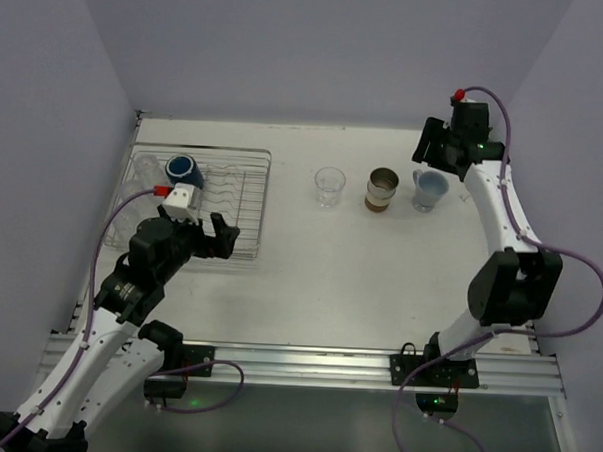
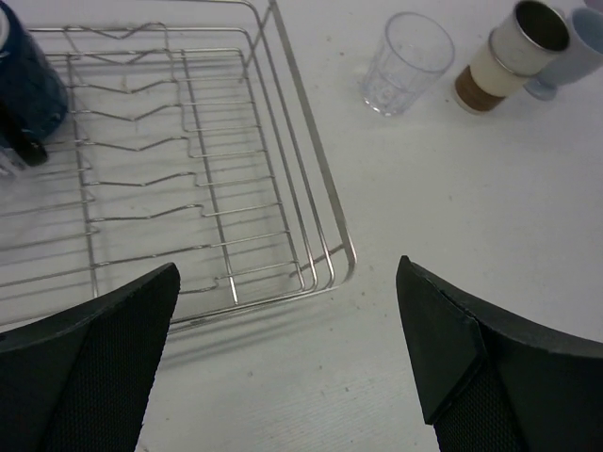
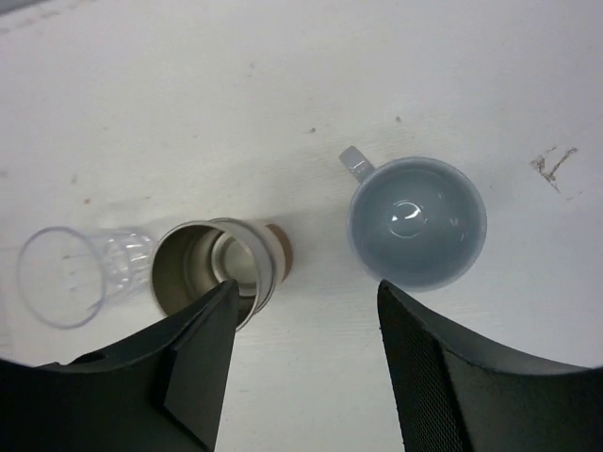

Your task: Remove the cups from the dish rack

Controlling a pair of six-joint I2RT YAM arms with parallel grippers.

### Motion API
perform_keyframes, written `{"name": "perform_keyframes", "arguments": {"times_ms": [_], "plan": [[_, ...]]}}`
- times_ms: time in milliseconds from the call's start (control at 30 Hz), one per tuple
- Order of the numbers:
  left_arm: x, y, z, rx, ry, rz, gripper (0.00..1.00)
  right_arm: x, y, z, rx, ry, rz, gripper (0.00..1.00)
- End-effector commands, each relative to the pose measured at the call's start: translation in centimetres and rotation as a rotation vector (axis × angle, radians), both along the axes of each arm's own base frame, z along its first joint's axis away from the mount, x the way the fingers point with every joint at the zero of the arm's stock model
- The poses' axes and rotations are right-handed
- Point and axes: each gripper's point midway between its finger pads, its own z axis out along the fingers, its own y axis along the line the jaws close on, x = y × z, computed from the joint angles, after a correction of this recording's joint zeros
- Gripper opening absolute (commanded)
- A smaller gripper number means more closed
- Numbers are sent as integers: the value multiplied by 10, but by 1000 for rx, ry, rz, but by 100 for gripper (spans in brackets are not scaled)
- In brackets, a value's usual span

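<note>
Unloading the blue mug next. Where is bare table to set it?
Crowded: clear tumbler, tan cup, pale blue cup, close together in a row. Free: the gap between tumbler and dish rack, and the table in front of that row.

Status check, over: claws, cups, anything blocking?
Left claw open over dish rack corner; right claw open above pale blue cup. Clear tumbler, tan cup also out. Dark blue mug in rack. Nothing seen blocking.
</note>
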Motion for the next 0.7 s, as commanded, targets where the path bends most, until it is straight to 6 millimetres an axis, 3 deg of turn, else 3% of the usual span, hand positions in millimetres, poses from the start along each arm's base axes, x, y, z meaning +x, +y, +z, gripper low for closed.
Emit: {"name": "perform_keyframes", "arguments": {"times_ms": [0,33,67,133,200,233,267,333,367,467,500,667], "plan": [[24,39,40,14,-86,259,100,-12,24,66,137,-264,66,64],[28,56,53,26,-111,358,100,-19,29,56,159,-273,82,64],[31,60,60,27,-123,389,100,-30,33,76,189,-334,89,64],[42,67,72,24,-145,449,100,-44,50,79,273,-386,151,64],[56,68,61,62,-103,486,100,-71,65,83,379,-441,187,64],[62,74,64,79,-101,528,100,-78,80,100,438,-522,273,64],[71,79,54,110,-64,561,100,-88,90,102,496,-532,301,64],[81,90,55,114,-61,608,100,-108,103,105,545,-566,375,64],[88,93,50,118,-40,618,100,-112,106,105,550,-566,394,64],[106,128,49,89,-16,695,100,-122,114,96,573,-540,444,64],[112,129,54,86,-20,684,100,-123,115,94,574,-526,448,64],[138,145,12,148,138,710,100,-130,119,103,578,-552,482,64]]}}
